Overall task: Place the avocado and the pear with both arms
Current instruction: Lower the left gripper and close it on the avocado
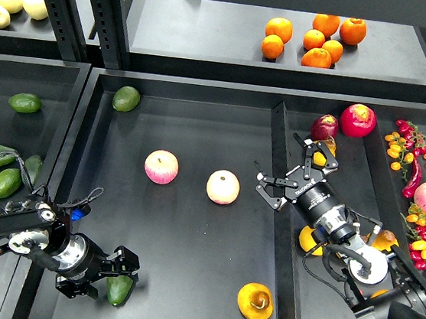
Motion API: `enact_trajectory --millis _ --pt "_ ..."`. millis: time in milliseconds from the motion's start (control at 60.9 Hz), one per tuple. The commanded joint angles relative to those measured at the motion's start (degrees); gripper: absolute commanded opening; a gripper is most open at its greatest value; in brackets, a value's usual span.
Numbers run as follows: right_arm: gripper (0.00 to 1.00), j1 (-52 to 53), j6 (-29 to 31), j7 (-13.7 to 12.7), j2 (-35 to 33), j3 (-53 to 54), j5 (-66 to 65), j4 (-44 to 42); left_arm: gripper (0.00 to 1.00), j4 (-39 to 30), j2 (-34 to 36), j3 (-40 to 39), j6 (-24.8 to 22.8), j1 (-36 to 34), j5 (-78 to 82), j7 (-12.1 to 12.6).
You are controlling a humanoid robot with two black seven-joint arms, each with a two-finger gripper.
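Not yet gripping the dark green avocado [119,290] at the lower left of the frame, the left tool [111,273] is open around it. The right tool [295,171], right of centre, stands released. The pear [255,301] lies at lower centre.

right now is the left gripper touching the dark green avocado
Not touching yet. The head view shows the left gripper with its fingers on either side of the avocado, a gap visible between them, at the tray's near edge.
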Motion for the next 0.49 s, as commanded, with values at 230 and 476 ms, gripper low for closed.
enact_trajectory --millis 230,476 --pt "0.99 0.0 0.0 -0.2 0.0 0.1 0.0 0.0 0.63 0.6 -0.2 -1.1 0.0 0.1 1.9 0.0" --pt "0.99 0.0 0.0 -0.3 0.0 0.1 0.0 0.0 0.49 1.7 -0.3 -3.4 0.0 0.4 6.6 0.0"
